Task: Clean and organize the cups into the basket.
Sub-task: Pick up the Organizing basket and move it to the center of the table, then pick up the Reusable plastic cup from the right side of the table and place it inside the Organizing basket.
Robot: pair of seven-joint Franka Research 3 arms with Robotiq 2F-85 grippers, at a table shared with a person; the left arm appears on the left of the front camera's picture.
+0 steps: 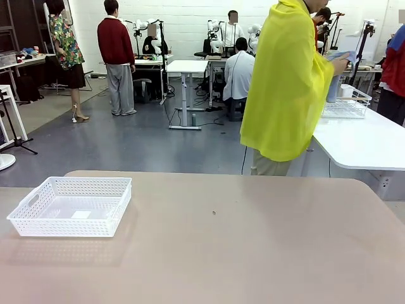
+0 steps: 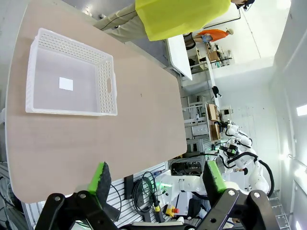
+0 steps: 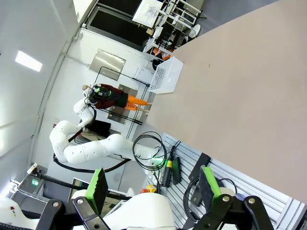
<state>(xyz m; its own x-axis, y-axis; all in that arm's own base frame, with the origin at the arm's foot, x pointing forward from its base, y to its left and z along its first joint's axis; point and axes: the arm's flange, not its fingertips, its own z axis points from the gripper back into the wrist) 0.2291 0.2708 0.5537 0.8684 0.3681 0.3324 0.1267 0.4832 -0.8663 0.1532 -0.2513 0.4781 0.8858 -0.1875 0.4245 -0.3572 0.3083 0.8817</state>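
- A wide beige tabletop (image 1: 253,240) with rounded far corners takes up the foreground.
- Beyond it lies a smooth grey floor (image 1: 126,145), with cables trailing near the far desks.
- The back wall (image 1: 183,19) is white painted brick.
- A small white table (image 1: 186,66) on slim white legs stands near that wall.
- A larger white table (image 1: 361,139) sits at the right.
- A tall dark unit (image 1: 16,25) stands in the far left corner.
- A bright rectangular light panel (image 3: 28,61) shows in the right wrist view.
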